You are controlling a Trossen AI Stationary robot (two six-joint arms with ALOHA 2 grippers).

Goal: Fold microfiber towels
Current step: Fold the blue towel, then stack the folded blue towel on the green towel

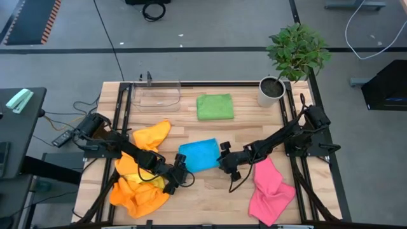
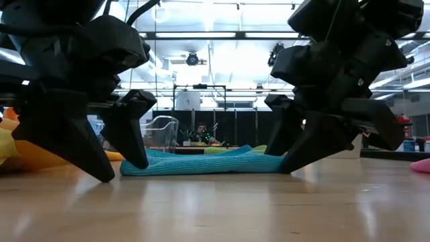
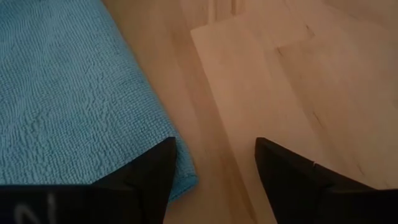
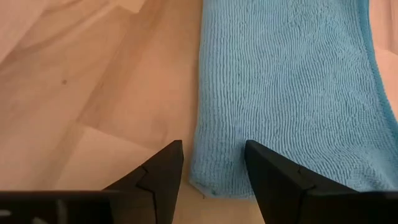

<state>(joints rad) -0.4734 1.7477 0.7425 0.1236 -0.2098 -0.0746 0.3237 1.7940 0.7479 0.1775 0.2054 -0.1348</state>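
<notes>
A folded blue towel (image 1: 198, 154) lies flat in the middle of the table, and both grippers are down at its ends. My left gripper (image 3: 214, 168) is open at the towel's left near corner (image 3: 177, 180), with one finger over the cloth's edge and the other over bare wood. My right gripper (image 4: 211, 168) is open at the right near corner (image 4: 208, 183), which lies between its fingers. In the low view, the left gripper (image 2: 124, 168) and the right gripper (image 2: 299, 161) reach down to the tabletop on either side of the blue towel (image 2: 201, 165). My left gripper has one fingertip (image 3: 158, 165) right at the blue towel's corner edge, slanting down from the table's left; I cannot tell whether it touches the cloth. My right gripper stands astride the other corner, slanting down from the right; I cannot tell whether its finger (image 4: 267, 165) touches it.
A folded green towel (image 1: 214, 106) lies at the far middle, beside a clear plastic tray (image 1: 156, 94) and a potted plant (image 1: 273, 89). Crumpled orange and yellow towels (image 1: 141, 184) lie under the left arm. A pink towel (image 1: 270, 191) lies at the near right.
</notes>
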